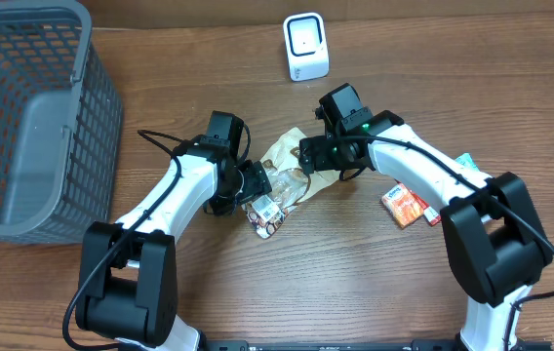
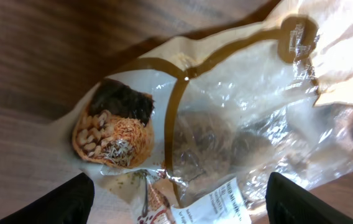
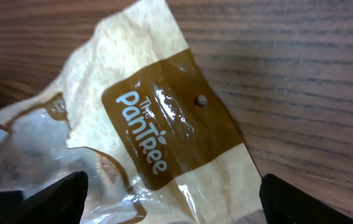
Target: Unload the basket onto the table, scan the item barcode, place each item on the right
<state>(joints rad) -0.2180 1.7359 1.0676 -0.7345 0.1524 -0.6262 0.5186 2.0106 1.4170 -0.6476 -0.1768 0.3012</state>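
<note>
The item is a clear and tan snack bag (image 1: 284, 168) with a brown band, lying on the wooden table between both arms. In the left wrist view the bag (image 2: 226, 112) shows its clear window and a white printed label (image 2: 217, 208) at its lower end. My left gripper (image 1: 255, 185) (image 2: 179, 208) is open, its fingers wide on either side of that end. The right wrist view shows the bag's brown header (image 3: 164, 124) with white lettering. Over this end my right gripper (image 1: 308, 156) (image 3: 173, 205) also stands open. A white scanner (image 1: 306, 47) stands at the back.
A grey mesh basket (image 1: 33, 117) fills the left side of the table. An orange packet (image 1: 404, 206) and a teal item (image 1: 465, 161) lie to the right, beside my right arm.
</note>
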